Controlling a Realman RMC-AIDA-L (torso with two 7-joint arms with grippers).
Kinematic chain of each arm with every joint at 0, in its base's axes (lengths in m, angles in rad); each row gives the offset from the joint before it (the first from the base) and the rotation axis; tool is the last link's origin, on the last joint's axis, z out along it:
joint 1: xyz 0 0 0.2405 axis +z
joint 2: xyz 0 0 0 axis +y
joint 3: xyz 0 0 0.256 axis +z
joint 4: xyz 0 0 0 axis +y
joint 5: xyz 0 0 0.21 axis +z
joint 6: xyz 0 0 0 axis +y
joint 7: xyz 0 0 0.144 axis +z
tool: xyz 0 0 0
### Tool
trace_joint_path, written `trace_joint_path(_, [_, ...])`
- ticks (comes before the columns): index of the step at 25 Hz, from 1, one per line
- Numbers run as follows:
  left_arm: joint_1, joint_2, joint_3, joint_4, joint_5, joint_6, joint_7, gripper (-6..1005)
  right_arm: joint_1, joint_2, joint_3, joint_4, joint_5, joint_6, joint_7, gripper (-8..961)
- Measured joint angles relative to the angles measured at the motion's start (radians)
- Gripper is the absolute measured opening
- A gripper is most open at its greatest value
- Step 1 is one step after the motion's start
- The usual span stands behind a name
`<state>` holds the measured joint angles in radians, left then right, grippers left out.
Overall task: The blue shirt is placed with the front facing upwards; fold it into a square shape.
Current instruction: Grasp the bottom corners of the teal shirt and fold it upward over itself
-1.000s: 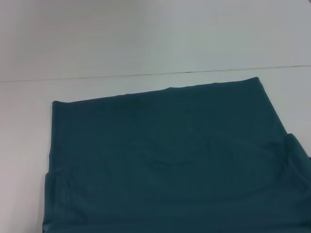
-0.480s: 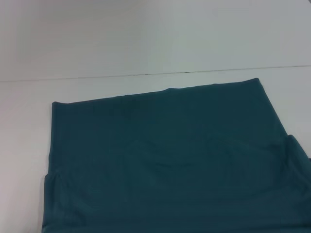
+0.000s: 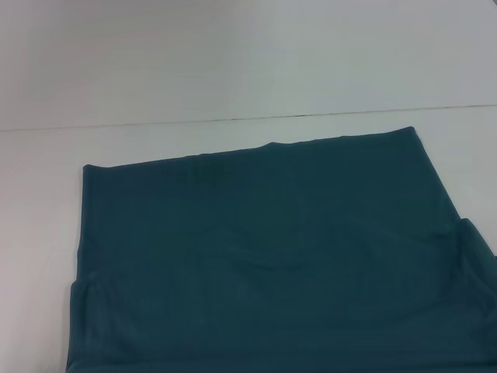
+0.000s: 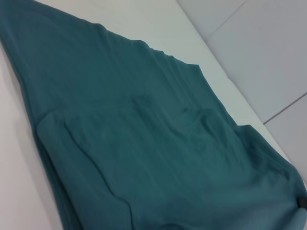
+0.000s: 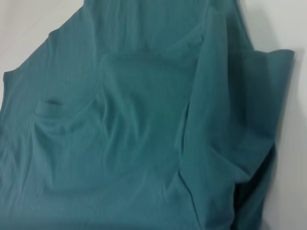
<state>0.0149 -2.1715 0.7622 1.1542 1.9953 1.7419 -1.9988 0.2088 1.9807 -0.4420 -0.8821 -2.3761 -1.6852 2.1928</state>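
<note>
The blue shirt [image 3: 268,256] lies flat on the white table [image 3: 39,233], its plain side up, with a straight far edge and folded layers stepping out at the near left and near right. No lettering shows. In the left wrist view the blue shirt [image 4: 144,139] shows a folded-in flap along one side and a small dark mark near the middle. In the right wrist view the blue shirt [image 5: 134,129] has a thick fold running down one side and a small dark label mark. The tip of the right gripper appears at the right edge of the left wrist view.
A thin dark seam [image 3: 248,118] crosses the white surface beyond the shirt. Bare white table [image 4: 139,19] borders the cloth on its far and left sides. The dark tip of the right gripper sits at the frame edge of the left wrist view.
The shirt has barely moved; its far edge and left corner sit a touch lower in the head view than a second ago.
</note>
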Motion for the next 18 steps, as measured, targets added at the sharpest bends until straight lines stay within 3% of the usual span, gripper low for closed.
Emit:
trace_joint_path(10, [-0.036, 0.004, -0.001, -0.007, 0.000, -0.017, -0.010, 6, 0.011, -0.001, 0.000, 0.009, 0.000, -0.001, 0.000, 70])
trace_joint_path(18, [-0.161, 0.021, -0.073, -0.091, 0.031, -0.050, -0.013, 6, 0.094, -0.015, 0.042, 0.029, 0.011, 0.007, 0.009, 71])
